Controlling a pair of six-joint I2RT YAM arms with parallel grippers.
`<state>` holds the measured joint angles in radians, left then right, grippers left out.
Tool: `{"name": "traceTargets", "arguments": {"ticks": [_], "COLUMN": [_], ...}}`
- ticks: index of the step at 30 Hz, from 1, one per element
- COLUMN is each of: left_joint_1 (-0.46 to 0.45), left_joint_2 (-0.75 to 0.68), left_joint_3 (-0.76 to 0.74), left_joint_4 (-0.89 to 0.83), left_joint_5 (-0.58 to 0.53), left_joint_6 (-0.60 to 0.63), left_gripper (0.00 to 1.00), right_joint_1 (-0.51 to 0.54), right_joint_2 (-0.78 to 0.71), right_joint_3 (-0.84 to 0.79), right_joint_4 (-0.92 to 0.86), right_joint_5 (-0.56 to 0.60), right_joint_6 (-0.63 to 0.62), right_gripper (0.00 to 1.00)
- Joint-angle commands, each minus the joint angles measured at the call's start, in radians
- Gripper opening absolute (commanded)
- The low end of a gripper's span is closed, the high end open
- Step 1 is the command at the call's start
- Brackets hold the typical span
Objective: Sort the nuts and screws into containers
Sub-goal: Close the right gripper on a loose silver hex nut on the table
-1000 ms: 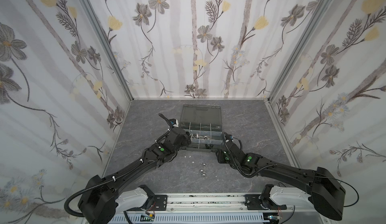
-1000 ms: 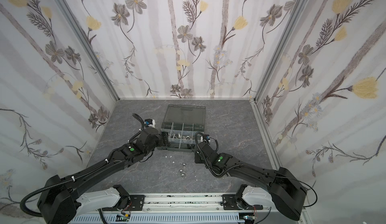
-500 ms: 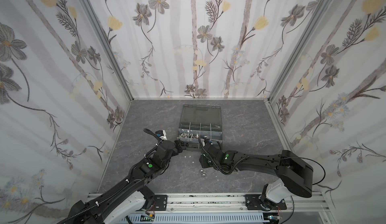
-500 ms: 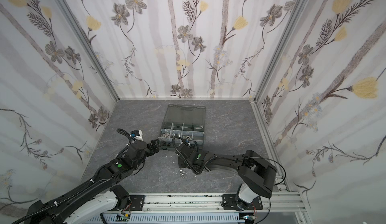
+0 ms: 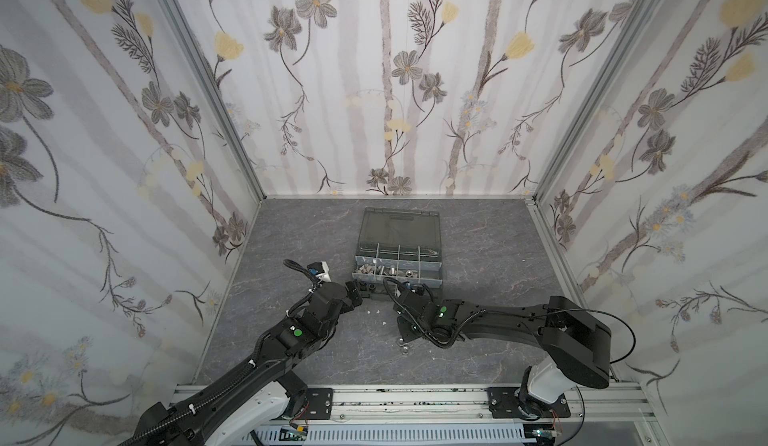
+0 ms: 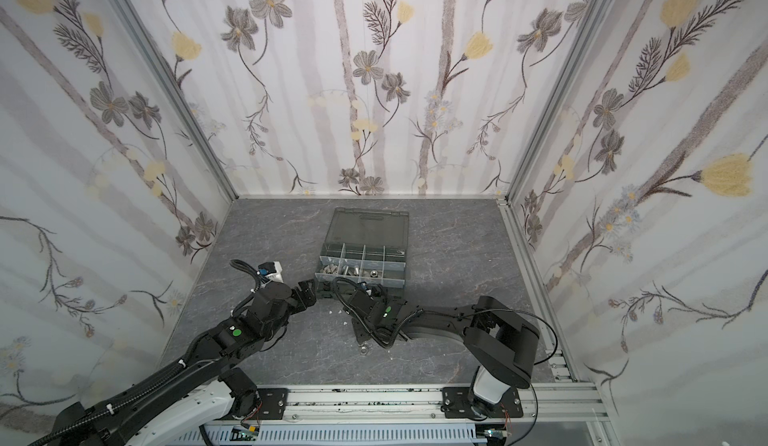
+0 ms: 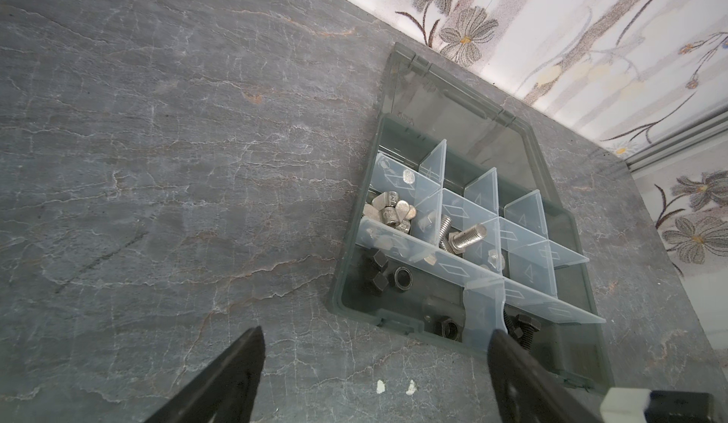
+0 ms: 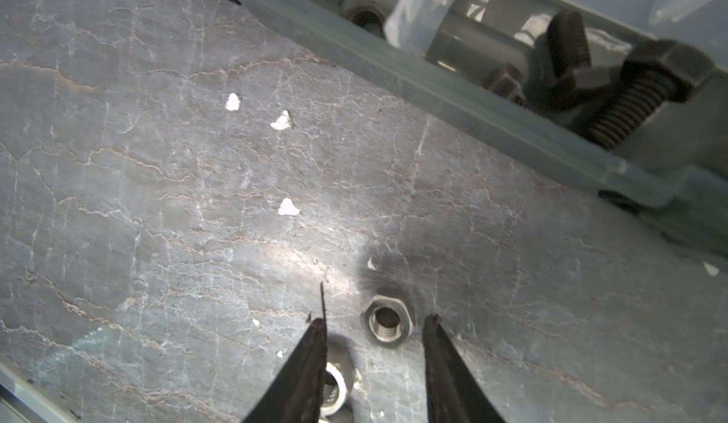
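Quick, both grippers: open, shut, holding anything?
Left gripper: open, empty.
Right gripper: open, tips either side of a silver nut, not clamped on it.

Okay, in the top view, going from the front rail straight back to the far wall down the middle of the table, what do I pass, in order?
Front rail → loose silver nuts → white flecks → organiser compartments → open lid → back wall.
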<state>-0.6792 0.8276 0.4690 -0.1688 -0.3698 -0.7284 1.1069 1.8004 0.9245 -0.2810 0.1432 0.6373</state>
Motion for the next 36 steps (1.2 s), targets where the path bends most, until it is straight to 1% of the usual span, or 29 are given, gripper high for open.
{"name": "traceTargets", "arguments": {"ticks": [1,9,14,19,33,36], "left_joint_1": [0.0,0.001,0.001,0.001,0.001,0.001], "left_joint_2": [-0.007,-0.023,-0.023,-0.026,-0.038,-0.036], "left_joint_3": [-0.002,-0.007,-0.007,-0.007,-0.006,-0.007], "left_joint_4": [0.017,0.017,0.017,0.017,0.017,0.018], "left_joint_5": [-0.011,-0.001,0.001,0.004,0.005,0.004], "left_joint_6": [-0.015,-0.025,-0.025,-0.026,-0.032,-0.035], "left_gripper": [0.91,0.91,0.91,0.91,0.9,0.91], "right_joint_1": [0.001,0.001,0.001,0.001,0.0,0.001], "right_joint_2": [0.034,0.065,0.077,0.093,0.112,0.099], "right_joint_3": [0.038,0.043,0.043,0.041,0.028,0.025], "right_joint_4": [-0.026,-0.044,-0.041,-0.04,-0.032,-0.034], "right_joint_5": [0.021,0.029,0.015,0.022,0.036,0.039], "right_joint_6": [-0.116,-0.149,-0.176,-0.188,-0.19,-0.188], "right_gripper": [0.41,0.4,0.4,0.37,0.2,0.18]}}
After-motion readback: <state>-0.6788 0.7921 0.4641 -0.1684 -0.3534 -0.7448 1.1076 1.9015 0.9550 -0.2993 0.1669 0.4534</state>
